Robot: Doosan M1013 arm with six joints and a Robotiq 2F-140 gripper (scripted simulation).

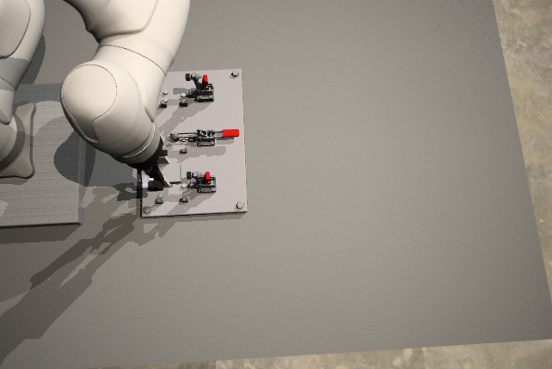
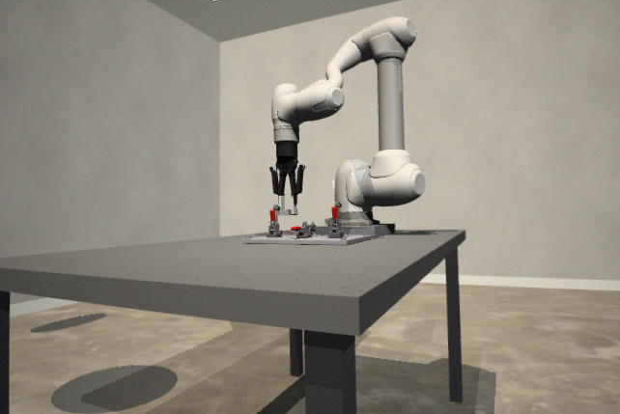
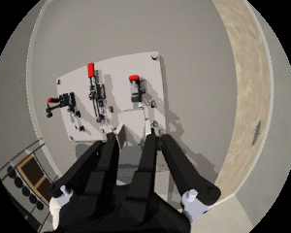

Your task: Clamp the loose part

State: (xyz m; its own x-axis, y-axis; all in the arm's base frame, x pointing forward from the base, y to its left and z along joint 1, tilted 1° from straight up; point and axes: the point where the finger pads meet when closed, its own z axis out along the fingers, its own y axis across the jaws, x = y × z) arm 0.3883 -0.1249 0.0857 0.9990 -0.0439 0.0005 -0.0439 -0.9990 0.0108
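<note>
The grey fixture plate carries three toggle clamps. The far clamp and the near clamp have their red handles upright. The middle clamp has its red handle lying flat. My gripper is shut on the loose part, a small light grey plate. It holds the part a little above the near nest, next to the near clamp. In the side view the gripper hangs straight down with the part clear of the fixture. In the wrist view the part shows between the fingers.
The arm's base stands on a raised grey block left of the fixture. The arm's wrist and gripper hide part of the left edge of the plate from above. The table edge lies far to the right.
</note>
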